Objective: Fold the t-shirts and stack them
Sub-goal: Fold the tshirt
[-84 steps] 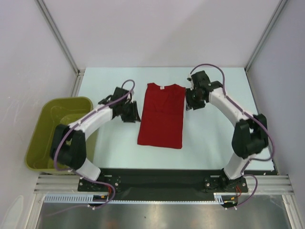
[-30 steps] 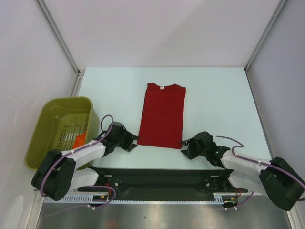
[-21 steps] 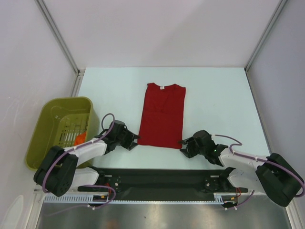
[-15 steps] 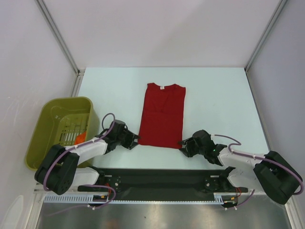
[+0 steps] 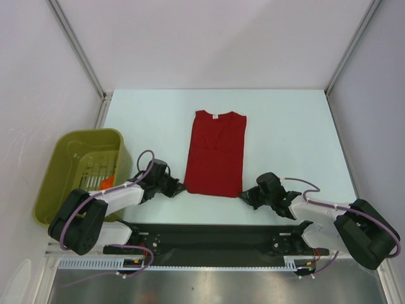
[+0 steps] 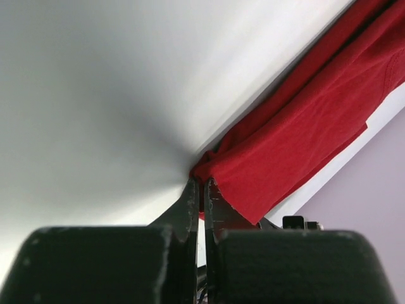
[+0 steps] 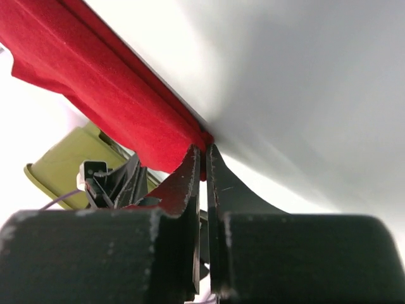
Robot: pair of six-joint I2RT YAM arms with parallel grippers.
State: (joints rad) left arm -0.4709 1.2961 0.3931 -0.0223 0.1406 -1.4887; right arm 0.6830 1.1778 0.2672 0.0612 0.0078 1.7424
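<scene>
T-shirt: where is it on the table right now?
In the top view the t-shirt lies mid-table, collar at the far end, right of the basket; the left gripper and right gripper pinch its near corners.

Open a moment ago, the left gripper (image 5: 181, 187) and right gripper (image 5: 243, 196) now pinch tight. Each grips a near corner of the t-shirt (image 5: 215, 155).

T-shirt (image 5: 215, 158): plain dark red, small white neck label (image 5: 216, 116). Basket (image 5: 47, 183): olive green, orange scrap (image 5: 106, 184) inside. Desk (image 5: 291, 139) pale white; arms (image 5: 120, 193) white with black joints, purple cables (image 5: 147, 155).
</scene>
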